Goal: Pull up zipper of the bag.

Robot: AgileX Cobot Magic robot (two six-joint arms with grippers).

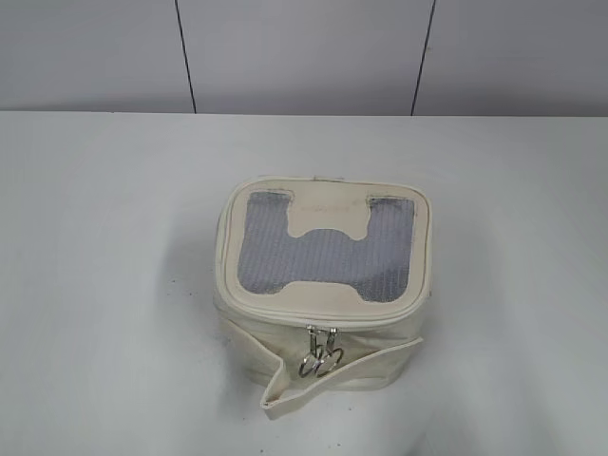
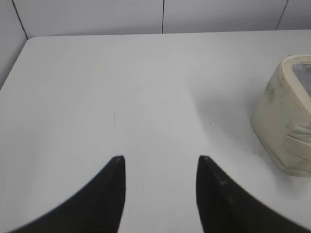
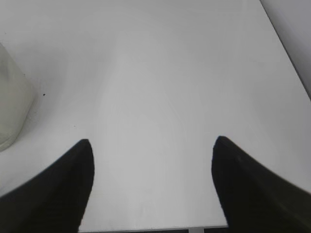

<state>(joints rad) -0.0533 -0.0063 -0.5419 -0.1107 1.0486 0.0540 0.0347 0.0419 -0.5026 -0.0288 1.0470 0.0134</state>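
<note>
The bag (image 1: 323,285) is a small boxy cream bag with a cream lid and a grey H-shaped mesh patch, standing mid-table. Its zipper (image 1: 323,321) runs round the lid rim, and two silver pulls with rings (image 1: 320,353) hang side by side at the front, above a cream strap (image 1: 351,372). Neither gripper shows in the exterior view. My left gripper (image 2: 160,160) is open and empty over bare table, with the bag (image 2: 286,121) to its right. My right gripper (image 3: 153,143) is open and empty, with the bag's edge (image 3: 12,107) at its far left.
The white table (image 1: 104,237) ends at a grey panelled wall (image 1: 304,52) behind. The table's right edge (image 3: 286,53) shows in the right wrist view, and its front edge (image 3: 146,228) lies just below the right fingers.
</note>
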